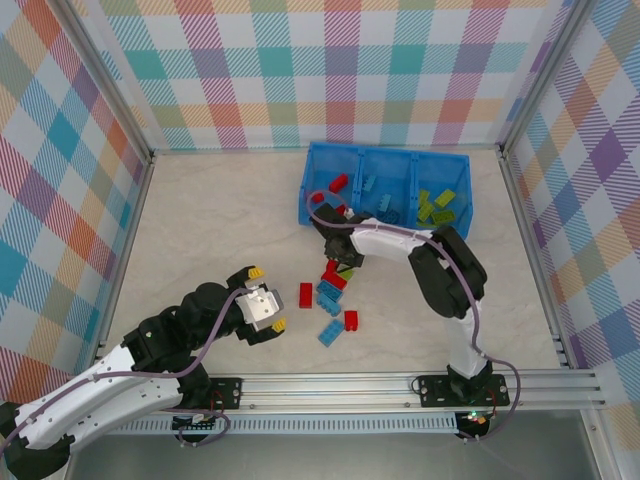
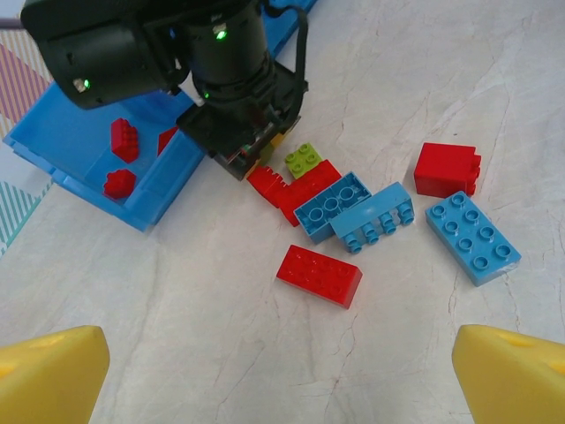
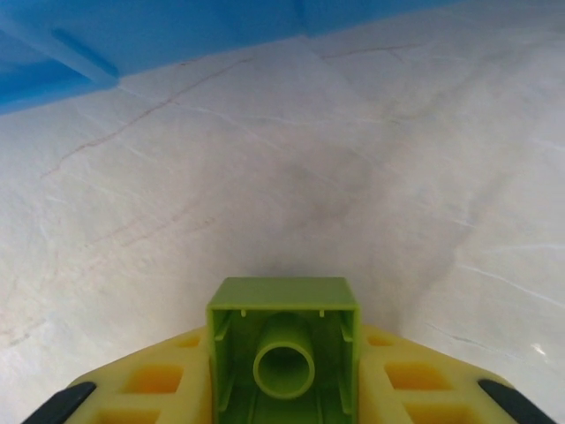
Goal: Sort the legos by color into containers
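Note:
A lime green lego [image 3: 283,309] sits hollow side toward the camera between my right gripper's [image 3: 283,371] yellow fingers, which are shut on it just above the table. That gripper [image 1: 338,248] is down at the pile of loose legos in front of the blue containers [image 1: 310,185]. Another view of the pile has a green brick [image 2: 303,159] beside the gripper [image 2: 243,163]; I cannot tell if it is the held one. My left gripper [image 1: 268,298] is open and empty, a little short of a red brick [image 2: 319,275].
Loose red [image 1: 350,320] and light blue [image 1: 330,333] bricks lie between the arms. The bin's left compartment holds red bricks [image 1: 338,183], the middle blue ones [image 1: 372,185], the right green ones [image 1: 435,205]. Checked walls ring the table.

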Controlling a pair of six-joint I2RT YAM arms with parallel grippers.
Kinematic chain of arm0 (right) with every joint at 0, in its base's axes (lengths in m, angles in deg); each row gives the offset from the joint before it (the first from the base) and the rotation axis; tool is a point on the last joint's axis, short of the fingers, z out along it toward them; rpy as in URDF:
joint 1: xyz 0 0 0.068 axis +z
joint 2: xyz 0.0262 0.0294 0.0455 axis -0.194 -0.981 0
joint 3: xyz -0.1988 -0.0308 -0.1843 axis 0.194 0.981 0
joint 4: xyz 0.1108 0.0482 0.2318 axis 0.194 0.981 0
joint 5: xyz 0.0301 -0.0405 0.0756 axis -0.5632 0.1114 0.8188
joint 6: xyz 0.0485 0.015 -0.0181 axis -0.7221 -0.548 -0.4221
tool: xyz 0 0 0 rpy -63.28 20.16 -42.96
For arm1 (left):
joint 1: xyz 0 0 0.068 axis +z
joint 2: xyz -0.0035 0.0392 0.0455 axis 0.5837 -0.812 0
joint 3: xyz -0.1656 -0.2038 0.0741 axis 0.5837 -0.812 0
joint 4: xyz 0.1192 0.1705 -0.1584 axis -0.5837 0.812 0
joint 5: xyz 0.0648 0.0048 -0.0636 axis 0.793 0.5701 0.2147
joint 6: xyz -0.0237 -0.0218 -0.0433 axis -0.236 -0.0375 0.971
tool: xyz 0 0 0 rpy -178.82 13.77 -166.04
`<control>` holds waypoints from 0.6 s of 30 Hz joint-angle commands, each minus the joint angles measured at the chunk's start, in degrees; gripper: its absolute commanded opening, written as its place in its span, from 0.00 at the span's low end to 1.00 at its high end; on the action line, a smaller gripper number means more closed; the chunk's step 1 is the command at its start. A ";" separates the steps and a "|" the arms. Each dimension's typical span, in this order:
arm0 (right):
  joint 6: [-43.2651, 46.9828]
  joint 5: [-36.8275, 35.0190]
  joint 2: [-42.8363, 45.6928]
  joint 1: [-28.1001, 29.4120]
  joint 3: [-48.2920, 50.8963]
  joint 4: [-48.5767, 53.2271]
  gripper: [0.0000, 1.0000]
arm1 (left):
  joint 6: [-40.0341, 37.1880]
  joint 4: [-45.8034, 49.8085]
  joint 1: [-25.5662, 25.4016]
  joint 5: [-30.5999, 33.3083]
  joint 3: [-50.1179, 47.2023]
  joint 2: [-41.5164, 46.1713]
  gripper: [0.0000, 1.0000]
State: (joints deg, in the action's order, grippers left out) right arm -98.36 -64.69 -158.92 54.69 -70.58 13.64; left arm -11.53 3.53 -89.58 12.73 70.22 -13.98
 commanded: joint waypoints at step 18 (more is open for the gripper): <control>24.10 6.60 30.10 -30.69 14.07 -14.74 0.26 | -0.69 -0.09 -0.12 0.87 -0.75 0.05 1.00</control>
State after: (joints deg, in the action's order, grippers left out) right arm -79.78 -64.12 -123.42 27.53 -54.96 -0.11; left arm -11.66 3.46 -89.58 13.16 69.48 -13.76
